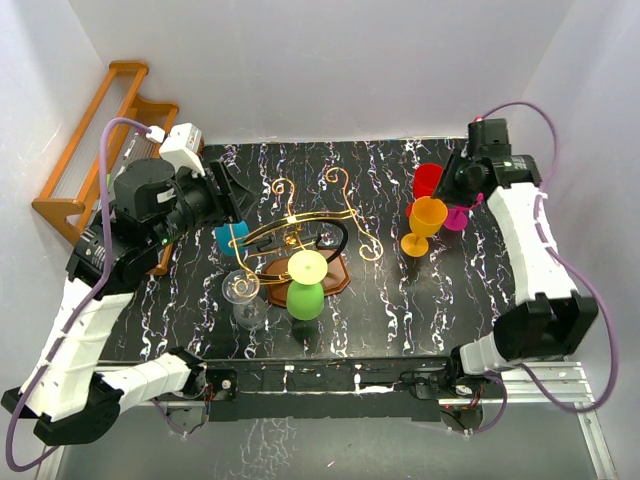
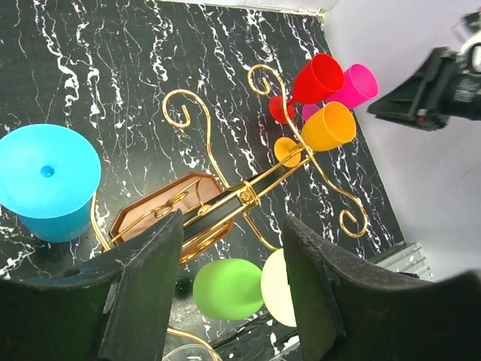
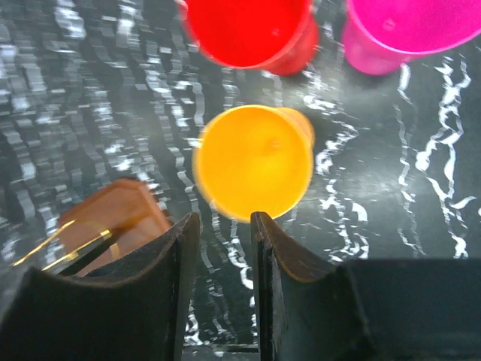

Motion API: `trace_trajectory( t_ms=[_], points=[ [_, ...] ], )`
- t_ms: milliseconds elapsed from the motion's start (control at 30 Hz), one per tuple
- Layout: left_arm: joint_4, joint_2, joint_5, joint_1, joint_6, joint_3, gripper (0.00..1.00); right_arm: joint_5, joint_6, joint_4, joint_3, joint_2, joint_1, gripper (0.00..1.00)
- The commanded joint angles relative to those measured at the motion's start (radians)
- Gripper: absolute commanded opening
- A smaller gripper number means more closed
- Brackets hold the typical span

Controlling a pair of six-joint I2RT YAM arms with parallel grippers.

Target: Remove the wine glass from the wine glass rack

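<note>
The black marble-patterned table (image 1: 400, 310) carries everything except an orange-brown wooden shelf rack (image 1: 85, 150), which leans against the wall beyond the table's far left corner.

The wine glass rack (image 2: 244, 197) stands at the middle of the table, its gold scrolls spreading toward the far edge and its reddish wooden base (image 1: 340, 272) toward the near edge. A green wine glass (image 1: 305, 300) hangs on it bowl-down over the near side of the base, its pale foot on top. A teal wine glass (image 1: 227, 238) sits foot-up at the rack's left wire end. A clear glass (image 1: 243, 298) is just beside the base on its left; whether it hangs or stands cannot be told.

Near the far right corner an orange glass (image 1: 428, 215) stands upright, with a red glass (image 1: 428, 180) and a magenta glass (image 1: 458, 218) just behind it.

The left gripper (image 2: 233, 226) hovers at the rack's left side, jaws half open and empty, the teal glass outside its left finger. The right gripper (image 3: 224, 222) hangs above the orange glass, jaws parted, nothing between them.
</note>
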Motion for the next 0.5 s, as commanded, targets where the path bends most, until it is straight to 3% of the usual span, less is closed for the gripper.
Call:
trace_trajectory(
  t_ms=[0,233,333,467],
  points=[
    [0.008,-0.027,-0.015,-0.003,-0.015,-0.006,0.53,-0.273,0.039,-0.05,0.083,-0.165,0.011,0.36],
    [0.035,-0.035,0.004,-0.003,-0.04,-0.019,0.53,-0.724,0.273,0.118,-0.146,-0.484,0.037,0.36],
    [0.047,-0.035,0.023,-0.003,-0.054,-0.035,0.53,-0.827,0.391,0.215,-0.234,-0.588,0.038,0.36],
    [0.064,-0.028,0.045,-0.004,-0.066,-0.043,0.53,-0.877,0.372,0.177,-0.231,-0.604,0.038,0.36]
  ],
)
